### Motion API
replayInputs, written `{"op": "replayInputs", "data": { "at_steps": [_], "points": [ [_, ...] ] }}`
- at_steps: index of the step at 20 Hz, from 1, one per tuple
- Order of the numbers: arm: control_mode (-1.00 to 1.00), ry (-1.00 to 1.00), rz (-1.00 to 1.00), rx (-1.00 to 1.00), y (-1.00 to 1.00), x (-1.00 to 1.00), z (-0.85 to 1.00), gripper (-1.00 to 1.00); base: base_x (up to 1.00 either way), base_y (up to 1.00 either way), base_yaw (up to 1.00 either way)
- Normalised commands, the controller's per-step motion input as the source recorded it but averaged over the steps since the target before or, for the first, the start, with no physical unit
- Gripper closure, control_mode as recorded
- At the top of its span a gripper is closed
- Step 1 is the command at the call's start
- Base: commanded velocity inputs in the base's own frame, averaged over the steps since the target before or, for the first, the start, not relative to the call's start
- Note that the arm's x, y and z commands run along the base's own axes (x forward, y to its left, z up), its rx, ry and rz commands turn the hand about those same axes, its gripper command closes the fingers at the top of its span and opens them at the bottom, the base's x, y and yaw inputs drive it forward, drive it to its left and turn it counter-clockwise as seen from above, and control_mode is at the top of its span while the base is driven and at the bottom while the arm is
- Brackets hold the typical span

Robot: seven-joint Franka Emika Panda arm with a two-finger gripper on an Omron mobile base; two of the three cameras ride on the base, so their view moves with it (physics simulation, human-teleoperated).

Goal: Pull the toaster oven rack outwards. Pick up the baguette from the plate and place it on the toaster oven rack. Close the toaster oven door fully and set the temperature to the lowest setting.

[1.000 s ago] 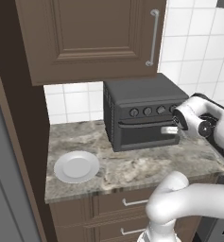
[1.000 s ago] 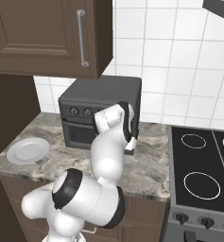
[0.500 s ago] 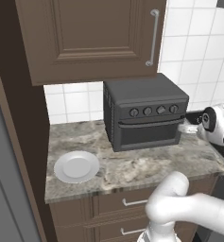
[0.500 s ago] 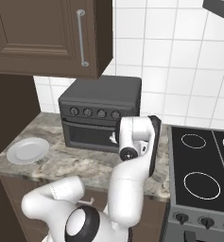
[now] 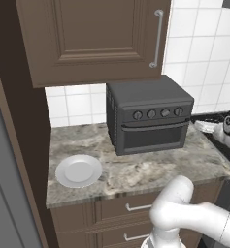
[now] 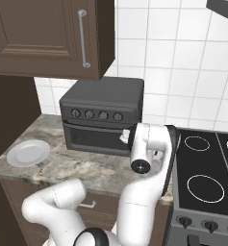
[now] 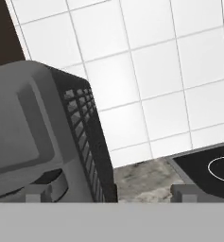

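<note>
Toaster oven [image 5: 148,116]: sits at centre right of the left base view, on the grey-veined tabletop [image 5: 136,169] against the tiled wall. The toaster oven door [image 5: 153,135] stands closed and upright below the row of four knobs [image 5: 157,114]. The rack and any bread inside cannot be made out through the dark glass.

Plate [image 5: 78,170]: lower left of the same view, near the tabletop's front edge, well apart from the oven. It lies bare; no baguette is on it.

Tool [image 7: 108,194]: the hand view shows its two light grey tips at the bottom edge, spread wide with nothing between them. It looks past the oven's vented side panel [image 7: 87,137] toward the wall tiles, with a corner of the stovetop [image 7: 212,170] at lower right. In the right base view the arm's wrist [image 6: 151,144] hangs at frame centre, just beside the oven's stove-side end.

Handling assessment: with the door shut and the plate bare, the knob step appears to be what remains. The leftmost or relevant dial is small, round, rigid and likely smooth, so a grip may slip. Judged best hold: pinch the knob across its diameter, squarely from the front, and turn without side load. The oven body looks heavy enough not to shift.
</note>
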Motion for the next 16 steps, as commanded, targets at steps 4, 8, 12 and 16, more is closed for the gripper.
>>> {"op": "replayInputs", "data": {
  "at_steps": [4,8,12,16],
  "points": [
    [-1.0,-0.24,0.06,0.3,-0.57,-0.24,0.61,-1.0,0.0,0.0,0.0],
    [-1.0,-0.36,0.06,0.39,-0.39,-0.23,0.48,-1.0,0.0,0.0,0.0],
    [-1.0,-0.41,0.02,0.11,-0.1,-0.31,0.28,-1.0,0.0,0.0,0.0],
    [-1.0,-0.55,0.0,0.04,-0.12,-0.27,0.21,-1.0,0.0,0.0,0.0]
  ]
}}
